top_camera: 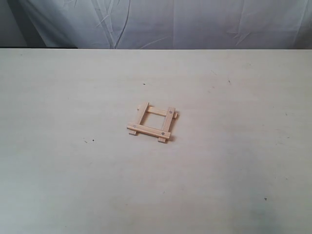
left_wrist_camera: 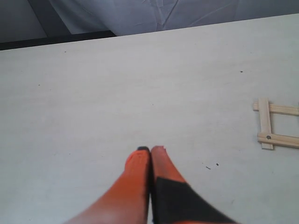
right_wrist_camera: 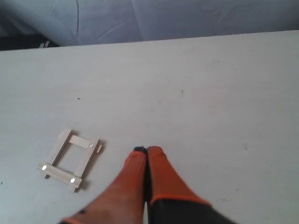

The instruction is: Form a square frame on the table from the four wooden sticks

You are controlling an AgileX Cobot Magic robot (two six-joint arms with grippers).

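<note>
Orange fingers [left_wrist_camera: 138, 168] pinched together, flat pale wooden square frame [top_camera: 148, 130]

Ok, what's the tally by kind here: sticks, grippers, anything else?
Wooden sticks: 4
Grippers: 2 (left gripper, right gripper, both shut)
Table: 1
Cloth backdrop: 1
Total: 8

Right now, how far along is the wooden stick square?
It looks done: the four wooden sticks lie overlapped at the corners as a closed square frame on the table. Nothing is in hand; the left gripper and right gripper are both shut, empty and apart from the frame. Nothing visible is left to place.
</note>
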